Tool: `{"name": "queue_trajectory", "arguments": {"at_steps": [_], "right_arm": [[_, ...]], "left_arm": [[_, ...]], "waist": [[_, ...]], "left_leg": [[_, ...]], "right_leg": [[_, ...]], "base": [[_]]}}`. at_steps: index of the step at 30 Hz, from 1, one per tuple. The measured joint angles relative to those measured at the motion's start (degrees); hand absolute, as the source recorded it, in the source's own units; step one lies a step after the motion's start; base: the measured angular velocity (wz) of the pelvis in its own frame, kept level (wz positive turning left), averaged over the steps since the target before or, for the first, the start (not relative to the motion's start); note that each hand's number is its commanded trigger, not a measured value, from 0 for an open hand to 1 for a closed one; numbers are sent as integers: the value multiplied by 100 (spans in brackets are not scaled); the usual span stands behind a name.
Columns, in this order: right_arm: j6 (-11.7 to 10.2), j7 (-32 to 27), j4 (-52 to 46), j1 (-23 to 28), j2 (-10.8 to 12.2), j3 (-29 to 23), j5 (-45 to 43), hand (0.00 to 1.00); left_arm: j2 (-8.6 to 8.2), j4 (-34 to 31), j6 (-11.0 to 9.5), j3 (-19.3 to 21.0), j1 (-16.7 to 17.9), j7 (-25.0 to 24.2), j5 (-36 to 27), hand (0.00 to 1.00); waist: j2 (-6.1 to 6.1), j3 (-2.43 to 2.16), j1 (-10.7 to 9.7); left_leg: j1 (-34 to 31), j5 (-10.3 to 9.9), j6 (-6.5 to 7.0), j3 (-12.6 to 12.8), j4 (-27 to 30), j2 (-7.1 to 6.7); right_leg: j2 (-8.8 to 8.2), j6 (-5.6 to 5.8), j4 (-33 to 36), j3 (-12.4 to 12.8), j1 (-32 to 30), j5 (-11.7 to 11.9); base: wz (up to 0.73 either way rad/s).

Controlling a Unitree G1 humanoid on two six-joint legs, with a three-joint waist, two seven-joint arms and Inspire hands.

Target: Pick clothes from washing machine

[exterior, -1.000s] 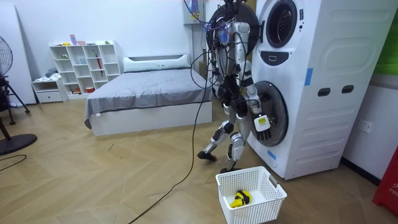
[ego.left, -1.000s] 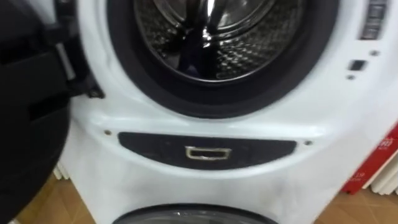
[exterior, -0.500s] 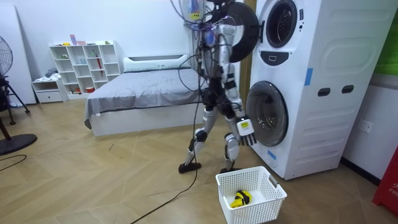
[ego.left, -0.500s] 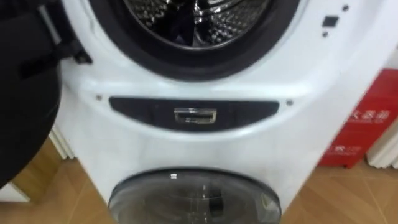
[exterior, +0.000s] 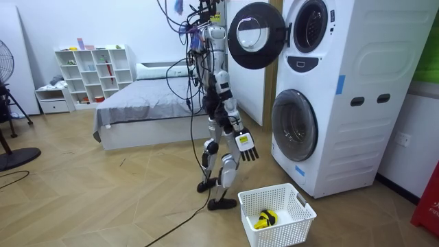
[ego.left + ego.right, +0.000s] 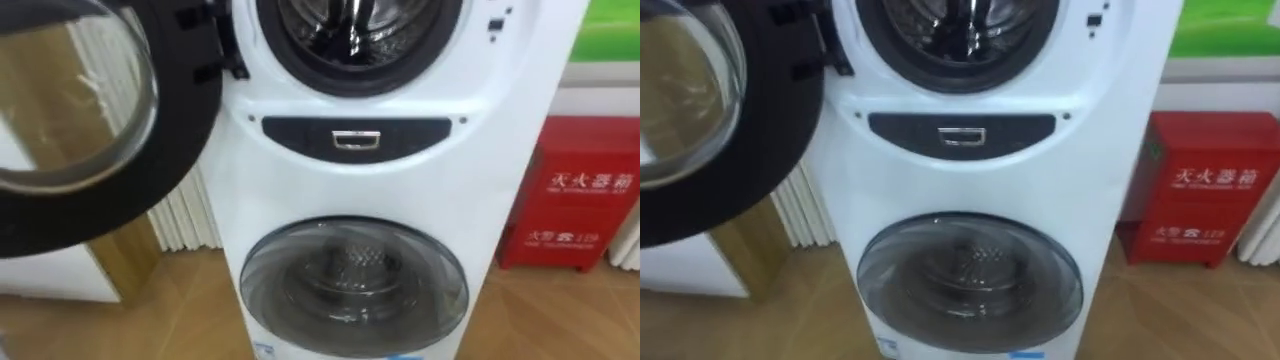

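Note:
The stacked white washing machines (image 5: 336, 96) stand at the room view's right. The upper one's round door (image 6: 70, 120) hangs open to the left, its drum opening (image 6: 350, 30) dark and shiny inside; I cannot tell whether cloth lies in it. The lower machine's glass door (image 6: 352, 277) is closed. I stand a step or two back from the machines, facing them. My right hand (image 5: 245, 145) hangs in front of my hip with straight fingers, holding nothing. A white laundry basket (image 5: 277, 195) on the floor by my feet holds a yellow and black item (image 5: 266, 219).
A red cabinet (image 6: 580, 195) stands on the floor right of the machines, a white radiator (image 6: 185, 215) behind the open door. In the room view a bed (image 5: 161, 110), a white shelf unit (image 5: 92, 72) and a fan (image 5: 10, 103) sit to the left on the wooden floor.
I have stepped back from the upper drum toward the room view's left; the eye view now takes in both machines and the open door. The basket has not moved.

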Motion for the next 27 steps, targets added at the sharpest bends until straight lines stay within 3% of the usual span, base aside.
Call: {"name": "queue_trajectory", "arguments": {"at_steps": [1, 3, 10, 13, 16, 19, 22, 23, 27], "right_arm": [[0, 18, 4, -8, 38, 1, -56, 0], [1, 53, 7, -20, 47, -1, -53, 0], [1, 73, 32, -77, 59, -23, -70, 0], [-11, 78, 60, -114, 61, -73, -84, 0], [-67, 42, 56, -98, 62, -96, -56, 0], [-71, -46, 52, -45, 69, -171, -54, 0], [-71, -117, 52, -4, 69, -279, 20, 0], [-71, -118, 39, 46, 66, -419, 51, 0], [-119, -123, -94, 95, 60, -821, -14, 0]], "left_arm": [[10, 5, -1, 40, -1, -12, -4, 0], [9, 0, -4, 41, -4, -6, -5, 0], [1, -34, -5, 88, 12, -2, -179, 0], [1, -33, -32, 115, 7, -4, -219, 0], [5, -20, -90, 136, -4, 0, -244, 0], [26, -20, -108, 145, -1, 2, -361, 0], [117, -24, -107, 155, -2, 6, -856, 0], [165, -32, -105, 207, -1, 2, -1070, 0], [306, -256, -107, 806, -66, -3, -1863, 0]], "waist": [[-27, 22, 0], [-81, 1, -9], [-158, -12, 54], [-162, 15, 43], [-154, 72, -14], [-126, 73, -75], [-94, 63, -90], [-58, 35, -86], [5, 19, -100]], "left_leg": [[-26, 2, -7, -54, -14, 60], [-59, 11, -22, -59, -25, 138], [-31, 14, -44, -81, -49, 158], [-47, 14, -44, -211, -54, 148], [-59, 13, -44, -441, -59, 131], [-61, 13, -45, -474, -110, 130], [-59, 13, -45, -519, -109, 126], [-46, 13, -45, -520, -107, 126], [-29, 13, -45, -521, -111, 128]], "right_leg": [[94, -29, -187, 8, 66, 88], [174, -50, -401, 1, 134, 223], [245, -49, -628, 20, 195, 313], [253, -47, -671, 22, 208, 314], [250, -44, -770, -46, 287, 316], [248, -43, -811, -115, 309, 316], [248, -35, -873, -144, 354, 322], [245, -35, -880, -154, 373, 321], [246, -35, -867, -122, 373, 321]], "base": [[-14], [-7], [-6], [-1], [9], [13], [6], [4], [-1]]}}
